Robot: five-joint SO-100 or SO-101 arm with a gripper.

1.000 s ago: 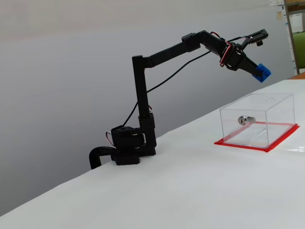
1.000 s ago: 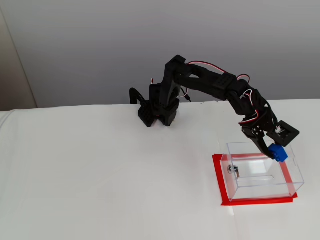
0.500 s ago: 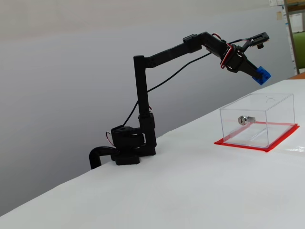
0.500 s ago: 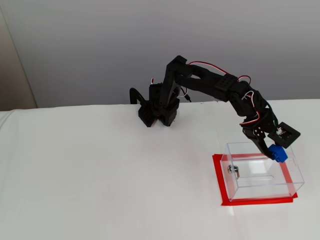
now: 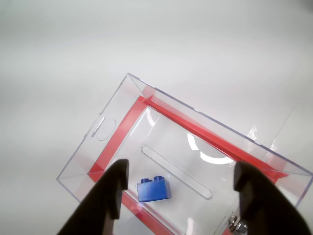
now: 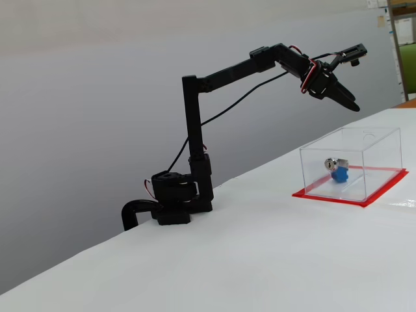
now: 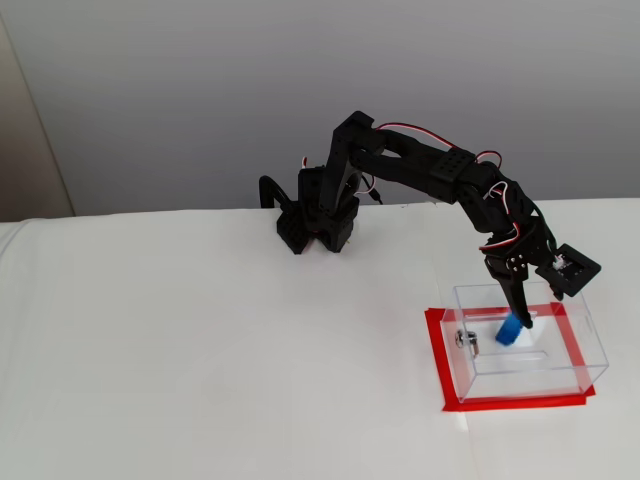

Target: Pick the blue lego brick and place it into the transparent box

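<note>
Inside the transparent box [image 5: 161,147], the blue lego brick [image 5: 154,189] lies on its side on the clear floor, toward the 7 o'clock part of the box in the wrist view, just beside the long slot moulded into the base. From a fixed view the blue lego brick [image 6: 338,173] sits just below the small silver lock piece [image 6: 332,162] on the box's near wall; in a fixed view from higher up, the brick [image 7: 509,333] lies at about 3 o'clock from that lock piece [image 7: 465,340]. Red tape [image 7: 437,360] frames the foot of the transparent box [image 7: 590,352] on the white surface [image 7: 200,360]. Above the box hangs the gripper [image 5: 178,188], fingers spread wide and empty, one dark finger at each lower side of the wrist view. The black arm [image 6: 221,71] reaches out from its base [image 6: 172,201], clamped at the surface's far edge.
</note>
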